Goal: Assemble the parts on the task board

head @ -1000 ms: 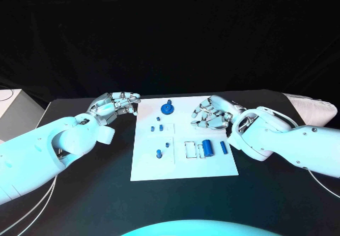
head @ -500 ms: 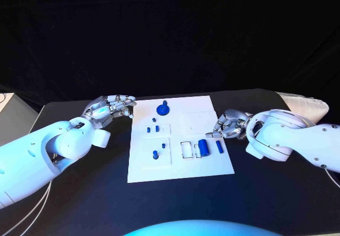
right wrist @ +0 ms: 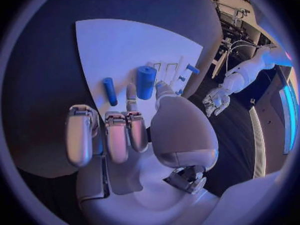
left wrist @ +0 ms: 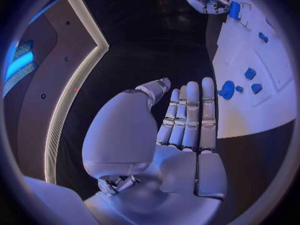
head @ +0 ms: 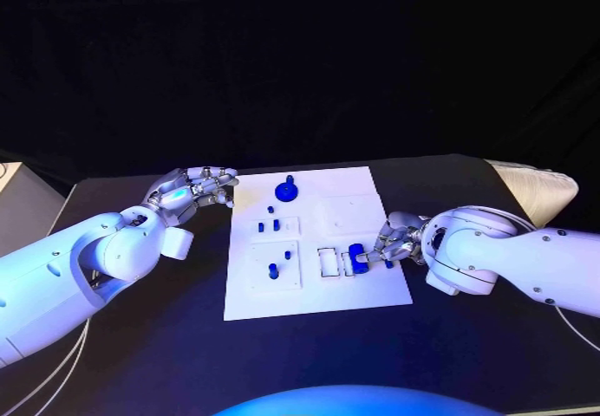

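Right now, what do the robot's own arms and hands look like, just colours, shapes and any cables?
Both arms are smooth, rounded white shells, bulging near the wrists. The left hand and right hand are silver metal, with segmented fingers and darker joints. Thin pale cables hang under the left arm; one trails from the right arm.

Both arms wore smooth, bulbous white shells; thin pale cables trailed beneath the left arm (head: pixel 75 269). The left hand (head: pixel 187 192) and right hand (head: pixel 398 238) were segmented silver metal.
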Action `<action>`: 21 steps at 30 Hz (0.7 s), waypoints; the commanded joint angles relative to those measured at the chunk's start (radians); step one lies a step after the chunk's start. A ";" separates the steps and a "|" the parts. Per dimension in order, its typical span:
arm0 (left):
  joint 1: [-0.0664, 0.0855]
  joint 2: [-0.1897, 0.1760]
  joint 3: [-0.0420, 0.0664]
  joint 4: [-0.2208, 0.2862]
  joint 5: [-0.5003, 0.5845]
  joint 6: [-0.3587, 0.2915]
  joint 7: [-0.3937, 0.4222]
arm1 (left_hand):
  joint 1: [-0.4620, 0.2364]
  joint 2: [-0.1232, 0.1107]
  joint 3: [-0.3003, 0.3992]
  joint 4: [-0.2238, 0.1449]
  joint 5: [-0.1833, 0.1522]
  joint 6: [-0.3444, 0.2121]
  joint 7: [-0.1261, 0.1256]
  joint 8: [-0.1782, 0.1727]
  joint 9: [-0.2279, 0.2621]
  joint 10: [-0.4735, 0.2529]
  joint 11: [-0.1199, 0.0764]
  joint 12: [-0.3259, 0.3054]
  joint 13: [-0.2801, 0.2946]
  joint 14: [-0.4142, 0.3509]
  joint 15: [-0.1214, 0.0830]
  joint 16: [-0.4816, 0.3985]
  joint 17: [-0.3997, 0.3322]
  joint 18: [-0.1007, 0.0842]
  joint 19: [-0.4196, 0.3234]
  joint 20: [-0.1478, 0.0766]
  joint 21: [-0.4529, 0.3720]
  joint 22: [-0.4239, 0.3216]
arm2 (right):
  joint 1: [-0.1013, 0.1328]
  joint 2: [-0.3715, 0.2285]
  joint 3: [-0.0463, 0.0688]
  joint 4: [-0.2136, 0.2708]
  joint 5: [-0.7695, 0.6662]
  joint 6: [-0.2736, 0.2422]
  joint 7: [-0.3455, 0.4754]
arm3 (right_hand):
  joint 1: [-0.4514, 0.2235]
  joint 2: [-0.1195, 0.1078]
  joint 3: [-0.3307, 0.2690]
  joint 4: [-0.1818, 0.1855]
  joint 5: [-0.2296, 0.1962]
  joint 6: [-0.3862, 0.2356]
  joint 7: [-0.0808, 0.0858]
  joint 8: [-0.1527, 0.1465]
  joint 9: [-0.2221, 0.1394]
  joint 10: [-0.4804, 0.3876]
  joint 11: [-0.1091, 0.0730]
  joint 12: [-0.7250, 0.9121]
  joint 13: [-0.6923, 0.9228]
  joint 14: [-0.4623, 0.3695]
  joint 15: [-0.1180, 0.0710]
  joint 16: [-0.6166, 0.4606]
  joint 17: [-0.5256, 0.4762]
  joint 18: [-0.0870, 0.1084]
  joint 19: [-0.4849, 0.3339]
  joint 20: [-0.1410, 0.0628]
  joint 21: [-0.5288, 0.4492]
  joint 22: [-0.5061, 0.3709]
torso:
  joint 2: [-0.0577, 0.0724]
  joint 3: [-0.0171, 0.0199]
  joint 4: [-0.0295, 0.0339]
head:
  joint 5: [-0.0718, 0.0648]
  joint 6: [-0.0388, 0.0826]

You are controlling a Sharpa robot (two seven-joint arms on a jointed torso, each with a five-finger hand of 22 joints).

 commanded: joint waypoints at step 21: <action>-0.001 -0.002 0.000 0.002 0.004 0.020 0.002 | 0.005 0.006 -0.006 0.004 0.001 -0.003 0.006 0.007 -0.002 -0.005 -0.001 0.008 -0.001 0.001 0.006 -0.007 -0.002 0.013 0.009 -0.002 -0.009 -0.003 | -0.038 0.081 -0.001 -0.050 -0.054 -0.031 -0.035 | -0.015 0.002 -0.011 0.000 0.005 -0.002 -0.004 0.004 0.005 0.055 -0.005 -0.005 0.197 0.097 -0.010 0.005 0.228 -0.009 0.060 -0.008 0.008 0.164 | 0.001 0.0014 -0.0001 | 0.006 -0.016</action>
